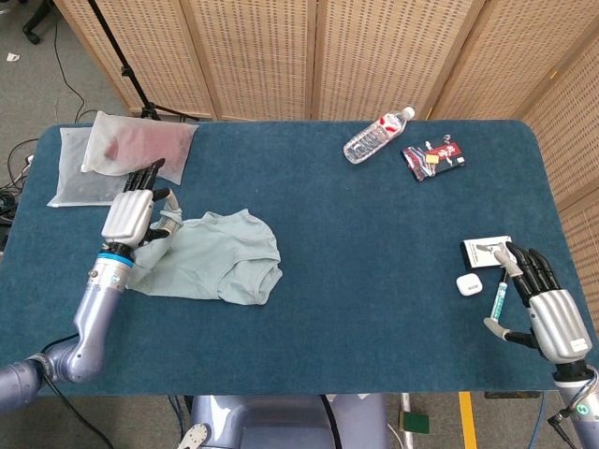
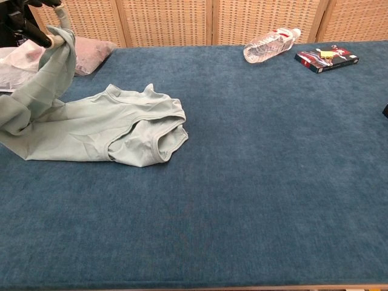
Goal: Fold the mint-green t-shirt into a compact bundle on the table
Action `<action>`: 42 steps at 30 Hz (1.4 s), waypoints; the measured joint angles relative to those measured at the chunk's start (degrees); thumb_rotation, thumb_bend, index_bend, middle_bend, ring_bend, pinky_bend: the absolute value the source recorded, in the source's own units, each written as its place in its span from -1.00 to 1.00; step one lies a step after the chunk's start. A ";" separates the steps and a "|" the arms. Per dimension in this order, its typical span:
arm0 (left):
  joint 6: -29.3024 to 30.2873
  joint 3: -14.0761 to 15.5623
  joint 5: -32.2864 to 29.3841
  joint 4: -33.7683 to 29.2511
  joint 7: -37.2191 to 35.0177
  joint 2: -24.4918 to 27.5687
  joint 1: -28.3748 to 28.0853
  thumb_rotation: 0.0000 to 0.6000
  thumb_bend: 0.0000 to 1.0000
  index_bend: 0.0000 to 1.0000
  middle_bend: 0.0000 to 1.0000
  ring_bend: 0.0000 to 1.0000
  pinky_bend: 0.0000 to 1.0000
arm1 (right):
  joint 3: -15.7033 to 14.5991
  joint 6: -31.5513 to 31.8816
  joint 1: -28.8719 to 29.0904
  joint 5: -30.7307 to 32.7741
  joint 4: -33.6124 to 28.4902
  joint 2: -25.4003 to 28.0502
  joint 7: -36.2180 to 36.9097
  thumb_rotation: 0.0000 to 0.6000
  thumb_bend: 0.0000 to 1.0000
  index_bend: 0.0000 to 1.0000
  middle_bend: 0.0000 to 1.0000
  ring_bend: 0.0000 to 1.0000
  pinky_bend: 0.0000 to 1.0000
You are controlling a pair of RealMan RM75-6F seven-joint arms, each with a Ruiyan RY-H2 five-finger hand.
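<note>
Left hand (image 1: 131, 217) pinches the raised end of the mint-green t-shirt (image 1: 220, 257), near the worktop's (image 1: 356, 281) left edge; the rest lies flat, rumpled. Folding barely begun (no bundle yet). Right hand (image 1: 552, 318), at the right front corner, appears empty, fingers apart.

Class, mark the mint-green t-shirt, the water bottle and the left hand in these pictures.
mint-green t-shirt (image 2: 97, 130), chest view, flat middle of the cloth
water bottle (image 1: 372, 138), head view, clear body
left hand (image 1: 131, 213), head view, back of the hand
</note>
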 measured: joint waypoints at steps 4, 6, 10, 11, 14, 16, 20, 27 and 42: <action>0.85 -0.07 -1.46 0.27 2.93 -2.00 -1.75 1.00 0.04 0.54 -1.00 -1.00 -1.00 | 0.04 -0.14 0.07 0.07 0.07 0.07 0.26 1.00 -1.00 -1.00 -1.00 -1.00 -1.00; 1.16 -0.04 -2.17 0.58 4.28 -3.05 -2.63 1.00 0.04 0.54 -1.00 -1.00 -1.00 | 0.03 -0.19 0.10 0.07 0.07 0.08 0.32 1.00 -1.00 -1.00 -1.00 -1.00 -1.00; 1.54 0.30 -3.33 1.62 6.73 -5.34 -4.19 1.00 0.04 0.54 -1.00 -1.00 -1.00 | -0.02 -0.26 0.13 0.01 0.08 0.09 0.36 1.00 -1.00 -1.00 -1.00 -1.00 -1.00; 1.60 0.38 -3.64 1.99 7.22 -5.94 -4.56 1.00 0.04 0.54 -1.00 -1.00 -1.00 | -0.02 -0.25 0.12 0.01 0.07 0.09 0.37 1.00 -1.00 -1.00 -1.00 -1.00 -1.00; 1.47 0.52 -4.62 3.84 8.42 -8.37 -6.08 1.00 0.04 0.54 -1.00 -1.00 -1.00 | 0.03 -0.34 0.13 0.16 0.03 0.16 0.57 1.00 -1.00 -1.00 -1.00 -1.00 -1.00; 1.44 0.53 -5.14 5.46 9.01 -10.19 -7.15 1.00 0.03 0.54 -1.00 -1.00 -1.00 | 0.07 -0.43 0.17 0.24 0.04 0.19 0.66 1.00 -1.00 -1.00 -1.00 -1.00 -1.00; 1.43 0.56 -5.85 7.32 9.93 -12.56 -8.68 1.00 0.03 0.54 -1.00 -1.00 -1.00 | 0.14 -0.62 0.25 0.45 0.07 0.26 1.01 1.00 -1.00 -1.00 -1.00 -1.00 -1.00; 1.40 0.62 -7.36 10.12 11.84 -15.80 -10.66 1.00 0.02 0.54 -1.00 -1.00 -1.00 | 0.13 -0.80 0.33 0.46 0.14 0.27 1.22 1.00 -1.00 -1.00 -1.00 -1.00 -1.00; -0.29 0.92 -6.15 18.42 10.90 -23.50 -14.13 1.00 -0.03 0.54 -1.00 -1.00 -1.00 | 0.31 -1.58 0.60 1.10 0.33 0.47 2.31 1.00 -1.00 -1.00 -1.00 -1.00 -1.00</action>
